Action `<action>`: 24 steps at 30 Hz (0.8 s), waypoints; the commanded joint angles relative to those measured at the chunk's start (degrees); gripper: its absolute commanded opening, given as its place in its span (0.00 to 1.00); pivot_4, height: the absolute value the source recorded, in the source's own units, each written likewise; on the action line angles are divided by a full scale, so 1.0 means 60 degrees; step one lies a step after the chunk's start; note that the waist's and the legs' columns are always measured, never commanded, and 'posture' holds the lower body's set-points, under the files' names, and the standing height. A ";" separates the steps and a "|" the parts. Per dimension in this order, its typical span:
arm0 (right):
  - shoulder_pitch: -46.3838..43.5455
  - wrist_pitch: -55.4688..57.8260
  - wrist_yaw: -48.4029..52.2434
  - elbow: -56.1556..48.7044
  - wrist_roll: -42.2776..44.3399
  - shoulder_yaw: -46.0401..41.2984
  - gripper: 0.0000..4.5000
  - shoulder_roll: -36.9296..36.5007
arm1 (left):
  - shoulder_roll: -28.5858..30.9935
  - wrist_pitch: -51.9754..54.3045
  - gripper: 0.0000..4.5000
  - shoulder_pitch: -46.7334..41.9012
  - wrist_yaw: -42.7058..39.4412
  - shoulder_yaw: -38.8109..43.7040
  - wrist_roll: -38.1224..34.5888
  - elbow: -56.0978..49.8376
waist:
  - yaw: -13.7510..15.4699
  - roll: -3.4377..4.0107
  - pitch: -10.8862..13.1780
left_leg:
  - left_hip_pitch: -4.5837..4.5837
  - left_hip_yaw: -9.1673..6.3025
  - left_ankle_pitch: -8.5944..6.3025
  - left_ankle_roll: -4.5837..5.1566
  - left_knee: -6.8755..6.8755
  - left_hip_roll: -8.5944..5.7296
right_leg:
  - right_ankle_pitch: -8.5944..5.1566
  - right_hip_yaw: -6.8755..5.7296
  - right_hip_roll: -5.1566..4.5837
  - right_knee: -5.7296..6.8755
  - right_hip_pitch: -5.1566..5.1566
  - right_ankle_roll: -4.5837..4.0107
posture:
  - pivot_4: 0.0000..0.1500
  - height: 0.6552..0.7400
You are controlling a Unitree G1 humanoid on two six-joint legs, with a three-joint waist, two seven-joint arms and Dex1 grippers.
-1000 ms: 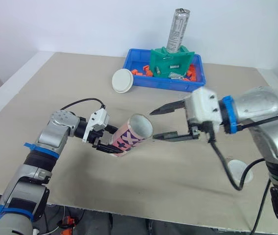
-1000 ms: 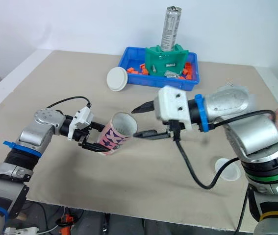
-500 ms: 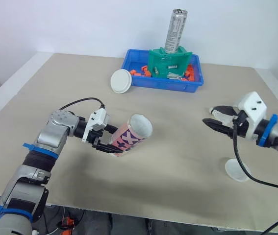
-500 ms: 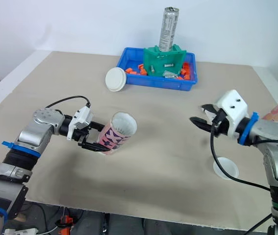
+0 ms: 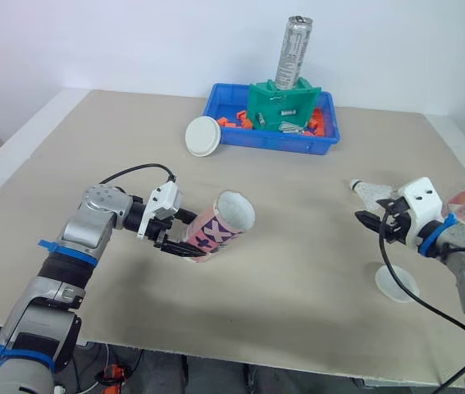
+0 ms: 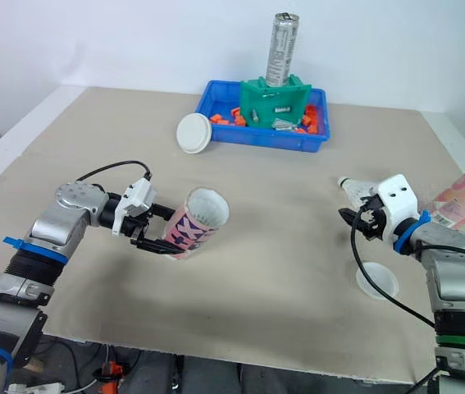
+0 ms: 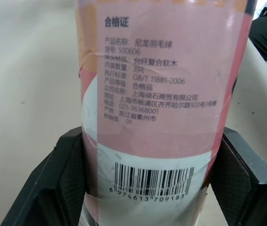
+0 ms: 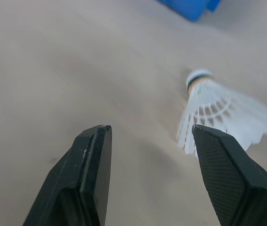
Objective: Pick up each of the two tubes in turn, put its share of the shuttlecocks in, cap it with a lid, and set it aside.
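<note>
Beside the shuttlecock (image 8: 220,112), right jaws hover (spread wide).

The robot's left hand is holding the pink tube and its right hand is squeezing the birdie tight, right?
Not quite. The left gripper does hold the pink tube, but the right gripper is open and squeezes nothing. The shuttlecock lies on the table just ahead of its fingers, as the right wrist view shows.

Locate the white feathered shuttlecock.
In the head views, the white feathered shuttlecock lies on the beige table on the robot's right, just ahead of the open right gripper.
</note>
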 commanded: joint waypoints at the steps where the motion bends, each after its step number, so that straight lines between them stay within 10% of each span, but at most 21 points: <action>1: -0.0612 -0.0437 -0.0082 0.0602 -0.0130 0.0023 0.66 0.0047 | 0.0131 -0.0065 0.75 -0.0113 -0.0013 0.0253 -0.0101 -0.0185 | -0.0004 0.0000 0.0000 | 0.0000 0.0000 0.0000 0.0000 -0.0001 0.0000 | -0.0001 0.0000 0.0000 0.0000 0.0001 0.0001 | 1.00 1.00; 11: -0.3111 -0.1721 -0.0475 0.4715 -0.1035 0.0745 0.66 0.0547 | 0.0197 -0.0009 0.75 -0.0107 -0.0007 0.0257 -0.0127 -0.0285 | -0.0023 0.0000 0.0001 | 0.0004 0.0002 0.0008 -0.0002 -0.0001 -0.0002 | 0.0013 0.0002 -0.0001 -0.0003 0.0002 0.0002 | 1.00 1.00; 18: -0.3526 -0.2363 -0.0373 0.5706 -0.1129 0.0700 0.02 0.0476 | 0.0307 0.0079 0.75 0.0029 0.0046 0.0304 -0.0182 -0.0482 | -0.0017 0.0002 0.0002 | 0.0000 -0.0001 0.0007 -0.0003 -0.0014 -0.0008 | 0.0004 0.0006 -0.0002 -0.0005 0.0001 -0.0012 | 1.00 1.00; 24: -0.2883 -0.1628 0.0283 0.3052 -0.0460 0.0338 0.02 0.0132 | 0.0356 0.0129 0.75 0.0089 0.0079 0.0283 -0.0206 -0.0573 | -0.0016 0.0007 0.0004 | 0.0000 -0.0003 0.0007 -0.0003 -0.0019 -0.0008 | 0.0003 0.0006 -0.0001 -0.0004 -0.0002 -0.0012 | 1.00 1.00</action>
